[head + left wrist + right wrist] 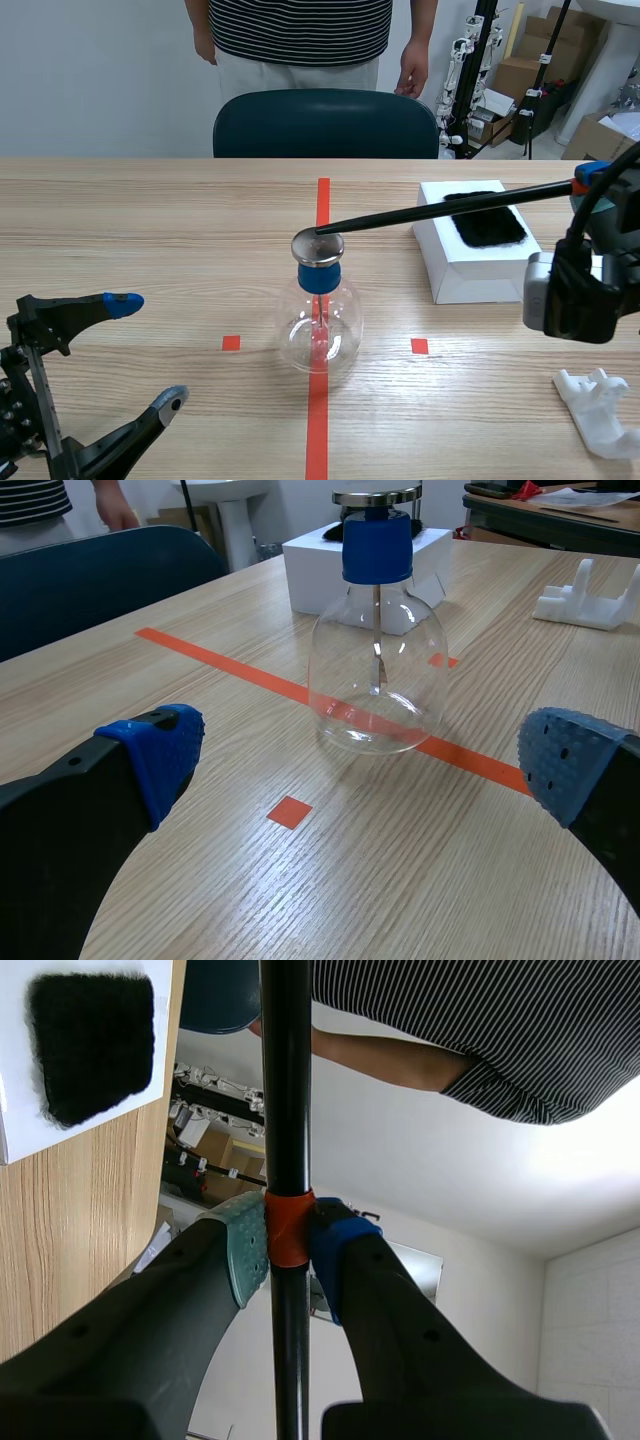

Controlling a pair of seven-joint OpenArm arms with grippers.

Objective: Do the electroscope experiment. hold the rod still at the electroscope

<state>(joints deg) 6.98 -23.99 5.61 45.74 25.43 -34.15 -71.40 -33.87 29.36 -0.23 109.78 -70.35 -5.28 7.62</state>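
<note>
At the lower left of the frame the left tool (148, 352) hangs low over the desk (120, 230). It is released, its blue-tipped fingers (122, 303) spread wide with nothing between them. The electroscope (320, 315) stands in the middle of the frame, and from the left tool's own camera it is ahead of the gap. It is a clear round flask sitting on the red tape line (317, 430), closed by a blue stopper (320, 277) with a flat metal disc (317, 247) on top. A long black rod (440, 208) slants down from the upper right, its tip on the disc's top, touching it as far as I can see. Just right of the flask sits a white box (465, 270) with a black furry pad (486, 220) on its lid. At the right edge the right tool (290, 1245) is clenched on the rod, its pads (245, 1250) pressing an orange band around it. A white plastic bracket (600, 405) lies at the lower right. Beyond the desk, top centre, are a dark chair (325, 125) and a person in a striped shirt (300, 25).
</note>
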